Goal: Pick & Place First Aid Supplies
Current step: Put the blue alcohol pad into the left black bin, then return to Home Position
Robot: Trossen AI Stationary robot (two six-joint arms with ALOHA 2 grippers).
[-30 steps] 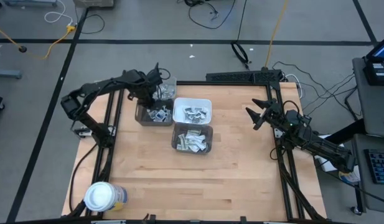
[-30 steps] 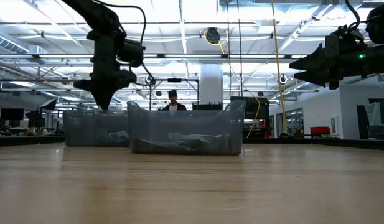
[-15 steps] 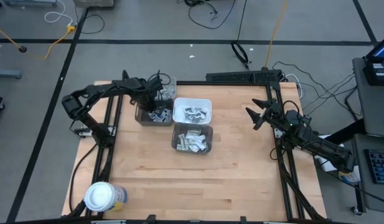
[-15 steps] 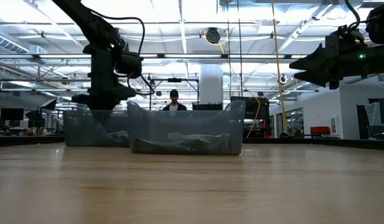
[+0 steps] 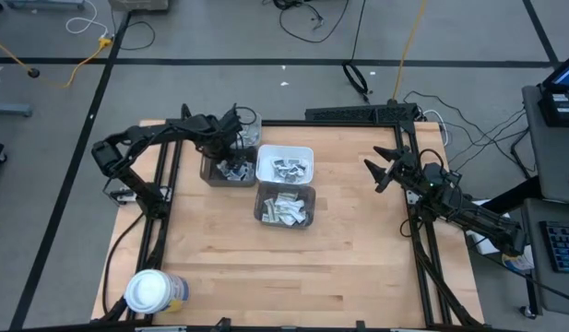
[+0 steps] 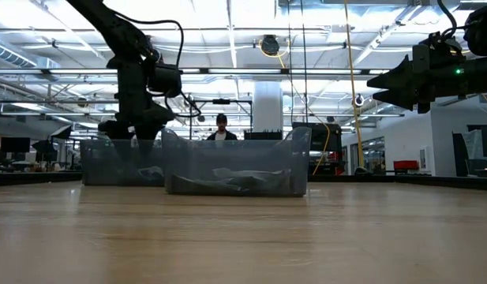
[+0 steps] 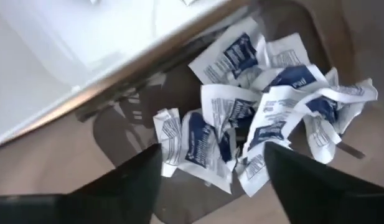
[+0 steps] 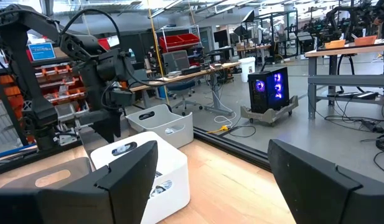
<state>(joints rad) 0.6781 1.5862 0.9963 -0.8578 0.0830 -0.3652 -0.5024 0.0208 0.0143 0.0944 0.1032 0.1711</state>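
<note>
Bare tabletop [image 5: 339, 258] surrounds four bins; left end effector [image 5: 231, 152] gapes over packets [image 7: 254, 124] (right [image 5: 381, 171] wide, idle).

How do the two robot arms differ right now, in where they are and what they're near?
The left gripper is down at the grey bin, over a heap of white packets; the right gripper hangs high over bare table, well away from all four bins. The left arm bends inward over the bin; the right one stretches out idle. Both have jaws open and hold nothing.

Crumpled white packets with blue print [image 7: 266, 118] lie heaped in the grey bin [image 5: 213, 171]; more packets fill the neighbouring white bin [image 5: 285, 150] and the second grey bin [image 5: 285, 194].
</note>
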